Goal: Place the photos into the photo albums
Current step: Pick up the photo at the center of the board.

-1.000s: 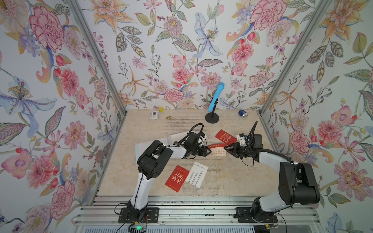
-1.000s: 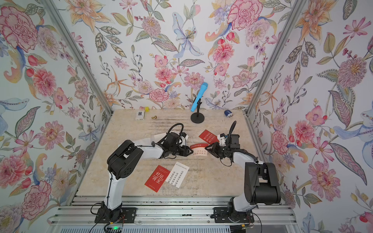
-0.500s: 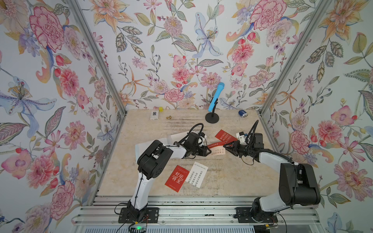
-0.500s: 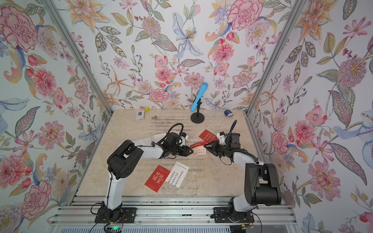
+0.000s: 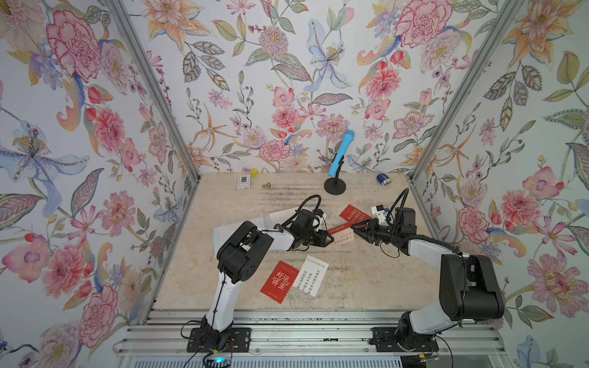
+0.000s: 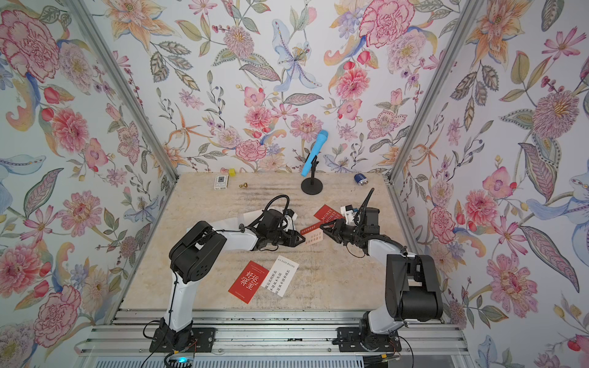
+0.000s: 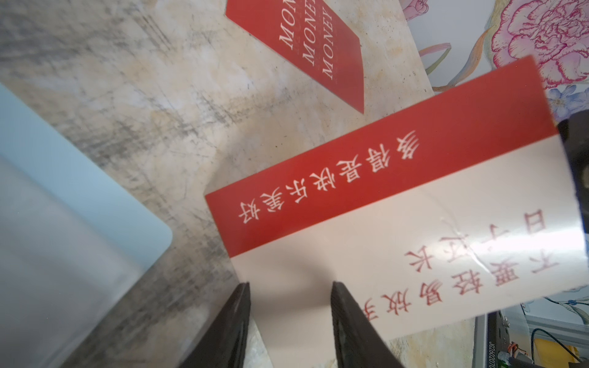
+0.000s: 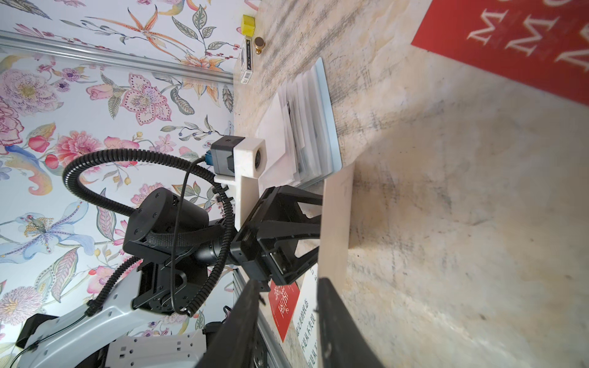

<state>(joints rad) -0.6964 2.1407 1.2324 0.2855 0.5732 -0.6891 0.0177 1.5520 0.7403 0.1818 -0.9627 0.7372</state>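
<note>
A pale photo has a red band [image 7: 366,165] with white Chinese lettering. It sits mid-table [image 5: 340,234], and its right end looks raised off the table. My left gripper [image 7: 288,283] is open, its tips at the pale photo's near corner, pinching nothing. My right gripper [image 8: 287,282] is open at the photo's other end [image 5: 353,227], with its lower finger against the edge. The pale blue photo album [image 7: 63,178] [image 5: 277,216] lies open under my left arm. A "MONEY" photo [image 5: 355,215] lies behind. A red photo [image 5: 279,282] and a white photo [image 5: 310,275] lie in front.
At the back stand a blue microphone on a black stand [image 5: 335,184], a small white box [image 5: 243,182], a yellow cube [image 5: 254,172], a brass knob [image 5: 266,185] and a blue cylinder [image 5: 383,179]. Aluminium rails edge the table.
My right gripper has risen a little. The left arm and the other photos have hardly moved, but the pale photo's right end has gone up and back.
</note>
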